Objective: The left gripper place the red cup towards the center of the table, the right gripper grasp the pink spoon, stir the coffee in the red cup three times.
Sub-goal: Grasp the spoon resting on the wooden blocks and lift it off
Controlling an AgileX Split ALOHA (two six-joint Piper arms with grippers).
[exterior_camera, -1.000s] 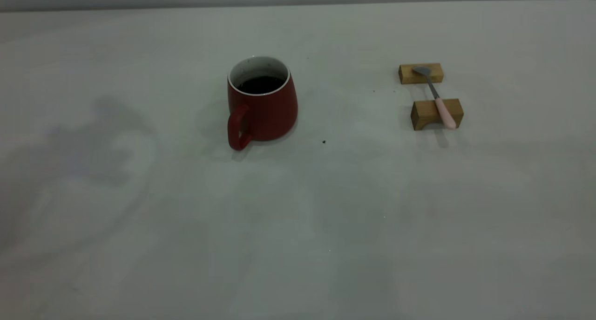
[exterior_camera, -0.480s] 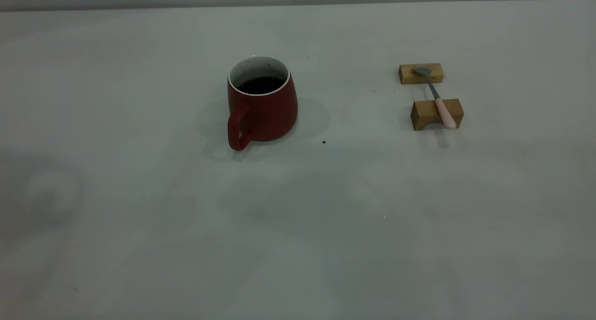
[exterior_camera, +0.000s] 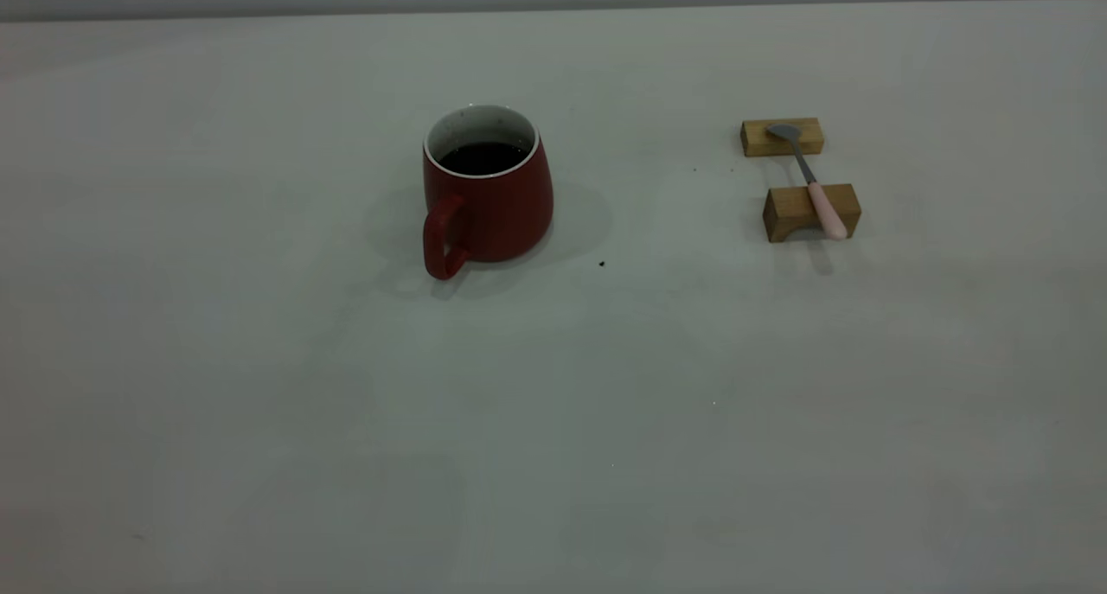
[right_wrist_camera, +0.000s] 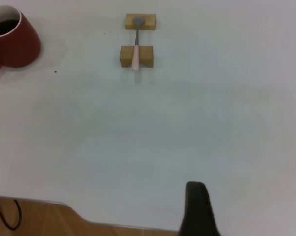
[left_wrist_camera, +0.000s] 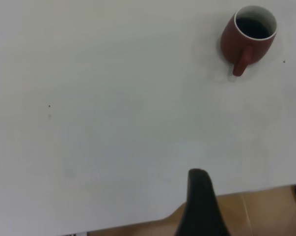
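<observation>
While neither arm shows in the exterior view, the dark red matte cup with its white speckled inside stands upright on the pale grey-white table, loop handle toward the camera, dark coffee sitting in it; the cup looks roughly central already, slightly left of middle, so the placing step reads as done or barely needed, though I can't be sure of that; the small pink-handled spoon with grey metal neck and bowl lies untouched across two tan wooden blocks, well apart from the cup to the right; grasping and all three stirs appear still left; left gripper shows only one dark finger in its wrist view, high and far back from the cup near the table edge, holding nothing visible; can't tell if its jaws are spread or pressed together; right gripper same story, one dark finger, well back from the spoon; jaw state can't be told either.
</observation>
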